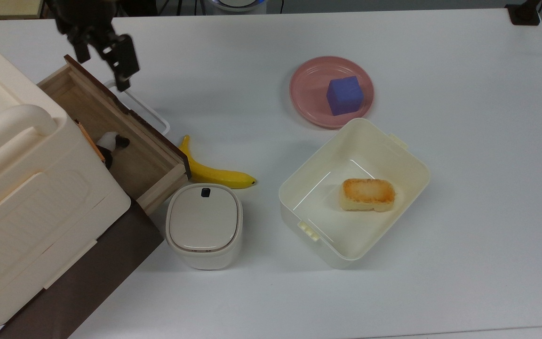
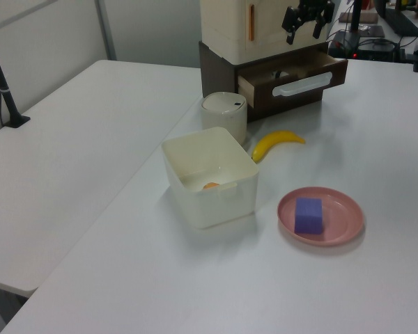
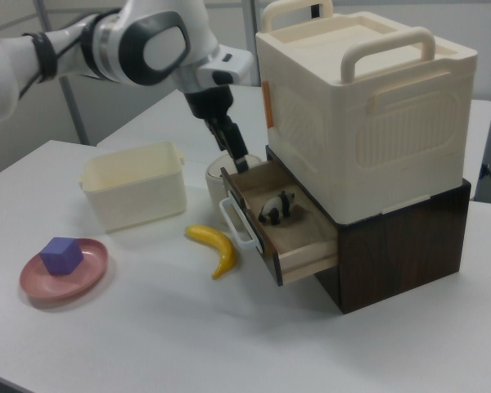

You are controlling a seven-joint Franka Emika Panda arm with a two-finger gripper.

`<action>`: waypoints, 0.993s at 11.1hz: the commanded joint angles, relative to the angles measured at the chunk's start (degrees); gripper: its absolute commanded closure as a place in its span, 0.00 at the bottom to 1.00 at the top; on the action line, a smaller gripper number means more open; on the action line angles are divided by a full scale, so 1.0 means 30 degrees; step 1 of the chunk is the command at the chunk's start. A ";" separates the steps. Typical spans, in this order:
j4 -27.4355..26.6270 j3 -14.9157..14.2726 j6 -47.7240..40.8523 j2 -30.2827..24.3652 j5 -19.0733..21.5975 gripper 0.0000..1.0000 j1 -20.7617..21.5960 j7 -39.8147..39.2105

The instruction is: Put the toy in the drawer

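The toy (image 1: 111, 143), a tiny black-and-white panda, lies inside the open drawer (image 1: 163, 185) against the cabinet's front; in the right view the toy (image 3: 278, 206) rests on the wooden floor of the drawer (image 3: 308, 255). My gripper (image 1: 103, 71) hangs open and empty above the drawer's far end, near the white loop handle (image 1: 145, 109). In the left view the gripper (image 2: 304, 20) is well above the drawer (image 2: 299, 81). In the right view the gripper (image 3: 236, 152) sits just over the front panel's far corner.
A yellow banana (image 1: 214, 174) lies beside the drawer front. A small lidded container (image 1: 203, 225) stands next to the drawer's near corner. A cream bin (image 1: 299, 188) holds a bread piece (image 1: 368, 194). A pink plate (image 1: 306, 89) carries a blue cube (image 1: 344, 95).
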 commanded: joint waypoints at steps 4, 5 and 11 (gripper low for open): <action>0.1700 -0.0102 -0.6071 -0.1215 0.0052 0.00 0.1151 -0.2318; 0.1848 -0.0131 -0.6575 -0.1273 0.0052 0.00 0.1180 -0.2673; 0.2258 -0.1267 -0.6931 -0.1537 -0.0036 0.00 0.2521 -0.3584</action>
